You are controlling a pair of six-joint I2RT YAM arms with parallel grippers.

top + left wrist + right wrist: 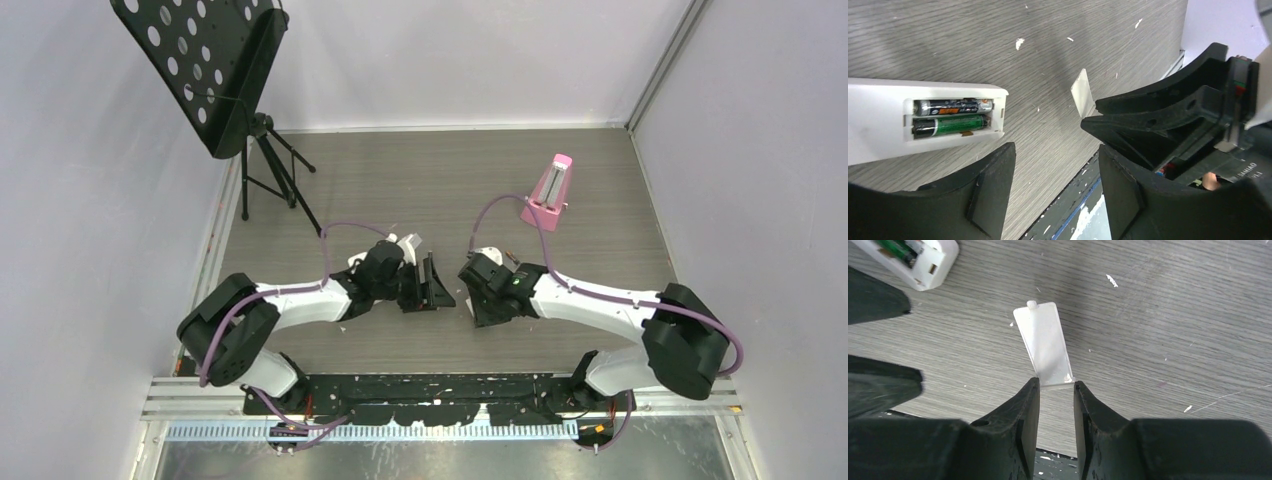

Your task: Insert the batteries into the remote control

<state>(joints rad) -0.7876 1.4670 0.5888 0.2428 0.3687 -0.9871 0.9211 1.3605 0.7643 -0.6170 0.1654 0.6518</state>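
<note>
The white rounded-rectangle remote control (878,125) lies back-up at the left of the left wrist view, two slender cylindrical batteries (950,124) seated in its open compartment. The left gripper (1055,160) stands wide open and empty. The right gripper (1056,386) pinches the near end of the flat white plastic battery cover (1044,342)

1. The remote control (878,120) lies back-up on the bench (998,40), two batteries (950,116) in its uncovered compartment.
2. Left end effector (1055,165): jaws apart, empty.
3. A white cover (1082,92) touches the right end effector's (1090,114) tips.
</note>
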